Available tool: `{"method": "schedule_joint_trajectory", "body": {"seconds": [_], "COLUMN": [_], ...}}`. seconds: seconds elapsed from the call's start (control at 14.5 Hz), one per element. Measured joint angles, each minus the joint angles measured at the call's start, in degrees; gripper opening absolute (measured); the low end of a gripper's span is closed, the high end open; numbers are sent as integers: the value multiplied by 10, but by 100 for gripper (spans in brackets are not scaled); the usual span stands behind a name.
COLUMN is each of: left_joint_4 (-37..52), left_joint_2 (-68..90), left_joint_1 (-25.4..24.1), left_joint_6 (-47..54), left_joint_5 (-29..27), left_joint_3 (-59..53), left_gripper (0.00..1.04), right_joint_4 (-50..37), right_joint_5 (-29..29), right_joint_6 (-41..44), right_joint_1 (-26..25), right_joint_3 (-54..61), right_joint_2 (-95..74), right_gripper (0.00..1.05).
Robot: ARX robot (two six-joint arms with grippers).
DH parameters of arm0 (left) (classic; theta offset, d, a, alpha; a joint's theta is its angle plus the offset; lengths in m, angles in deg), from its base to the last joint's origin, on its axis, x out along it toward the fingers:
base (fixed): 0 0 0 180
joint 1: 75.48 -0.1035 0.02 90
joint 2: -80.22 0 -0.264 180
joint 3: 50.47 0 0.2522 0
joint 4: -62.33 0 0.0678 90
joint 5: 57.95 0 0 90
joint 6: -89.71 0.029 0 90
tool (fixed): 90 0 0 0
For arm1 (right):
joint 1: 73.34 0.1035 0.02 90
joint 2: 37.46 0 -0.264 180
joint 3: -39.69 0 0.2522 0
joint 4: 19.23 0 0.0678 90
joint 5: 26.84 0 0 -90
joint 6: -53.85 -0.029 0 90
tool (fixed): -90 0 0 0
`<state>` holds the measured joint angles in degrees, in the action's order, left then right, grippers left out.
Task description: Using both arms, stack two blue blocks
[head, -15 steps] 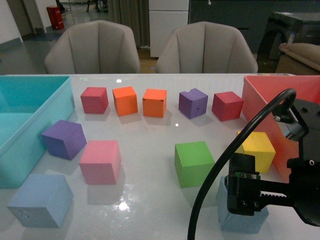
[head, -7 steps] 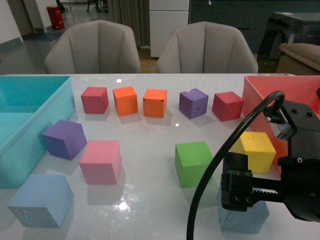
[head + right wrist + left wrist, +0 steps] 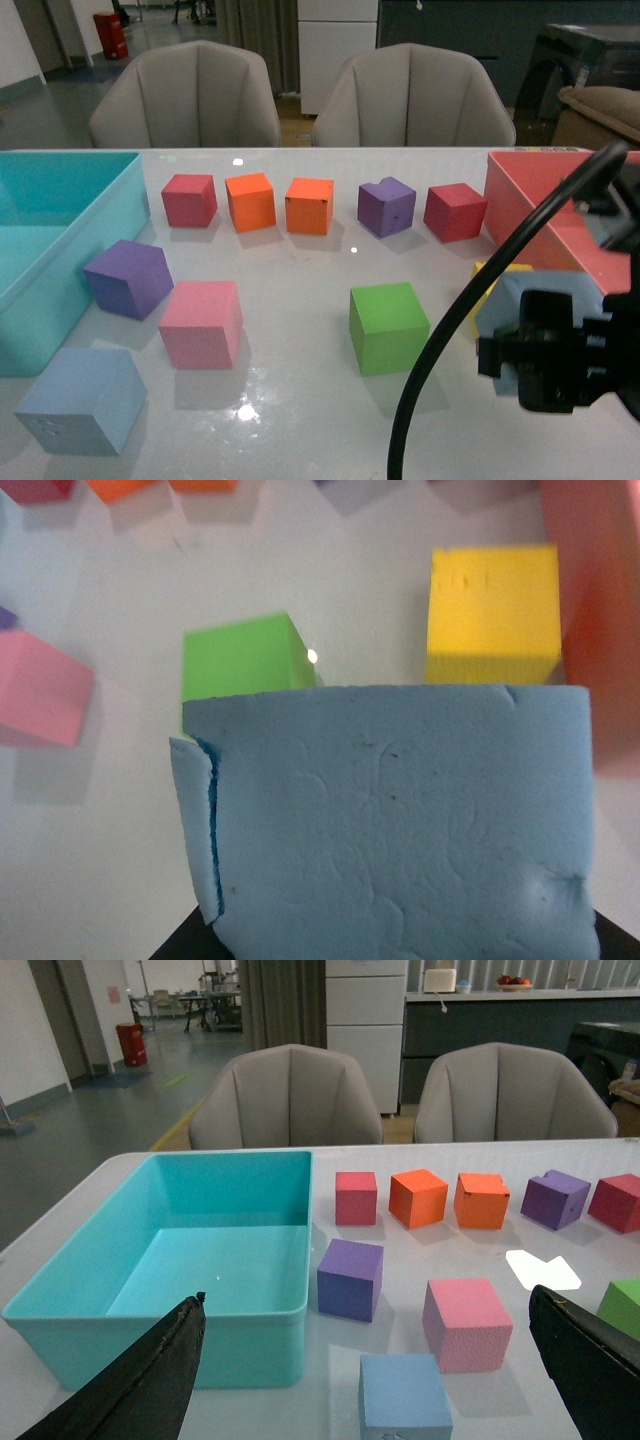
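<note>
Right gripper (image 3: 545, 355) is clenched on a blue block (image 3: 508, 312), clear of the table. The yellow cube (image 3: 488, 277) is just behind it, the green cube (image 3: 388, 327) to its left and the red bin (image 3: 535, 195) beyond. The block is cubic with no long axis, its dented face toward the wrist. Left gripper (image 3: 366, 1295) is spread wide, and the second blue block (image 3: 403, 1397) lies ahead of it.

Bright, even light; glare spots on the table (image 3: 300, 330); soft shadows

White table (image 3: 300, 420) holds blue block (image 3: 80, 400), coloured cubes (image 3: 388, 327), two bins (image 3: 40, 330)
</note>
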<state>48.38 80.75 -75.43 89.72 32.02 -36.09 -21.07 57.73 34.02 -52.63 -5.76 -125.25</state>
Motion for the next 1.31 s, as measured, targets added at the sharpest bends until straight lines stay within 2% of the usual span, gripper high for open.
{"method": "schedule_joint_trajectory", "body": {"seconds": [0.07, 0.14, 1.31], "left_joint_4": [0, 0, 0], "left_joint_2": [0, 0, 0], "left_joint_1": [0, 0, 0], "left_joint_6": [0, 0, 0], "left_joint_5": [0, 0, 0], "left_joint_3": [0, 0, 0], "left_gripper": [98, 98, 98], "right_joint_4": [42, 78, 190], "right_joint_5": [-7, -3, 12], "right_joint_6": [24, 35, 36], "right_joint_1": [12, 30, 58], "right_joint_3": [-104, -231, -512], "right_joint_2": [4, -104, -325], "right_gripper": [45, 45, 44]}}
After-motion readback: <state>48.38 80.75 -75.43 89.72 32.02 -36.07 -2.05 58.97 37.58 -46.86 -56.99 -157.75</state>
